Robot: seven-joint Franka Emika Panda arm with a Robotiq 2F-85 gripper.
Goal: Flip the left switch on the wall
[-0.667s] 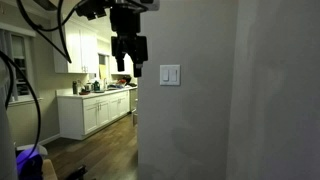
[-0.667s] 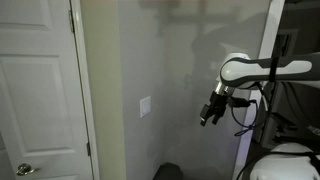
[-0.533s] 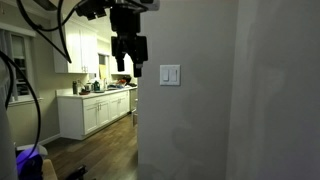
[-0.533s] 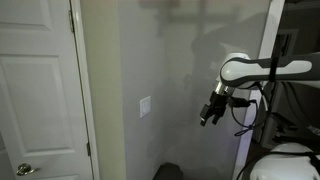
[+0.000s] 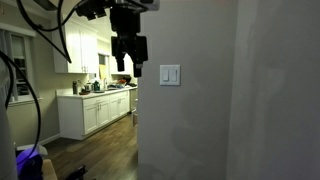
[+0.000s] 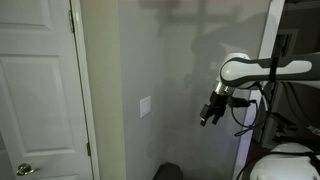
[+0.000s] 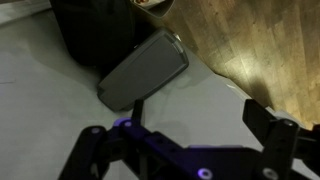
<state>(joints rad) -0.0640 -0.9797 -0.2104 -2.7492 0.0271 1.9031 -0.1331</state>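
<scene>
The small white two-rocker plate (image 5: 171, 75) sits on the grey-beige wall (image 5: 200, 125), just right of its vertical corner edge. The left switch (image 5: 167, 75) is its left-hand paddle. In an exterior view the plate (image 6: 146, 107) shows obliquely on the wall (image 6: 180, 60) and its rockers cannot be told apart. My gripper (image 5: 124, 64) hangs left of the plate, away from the wall. It also shows in an exterior view (image 6: 205, 121), well apart from the plate. In the wrist view the gripper (image 7: 185, 140) is open and empty; the switch is not in that view.
White kitchen cabinets (image 5: 95, 110) stand beyond the corner. A white door (image 6: 40, 90) is left of the wall panel. A dark object (image 6: 168, 172) lies on the floor below the plate. The wrist view shows a grey rounded object (image 7: 145, 70) and wood floor (image 7: 260, 50).
</scene>
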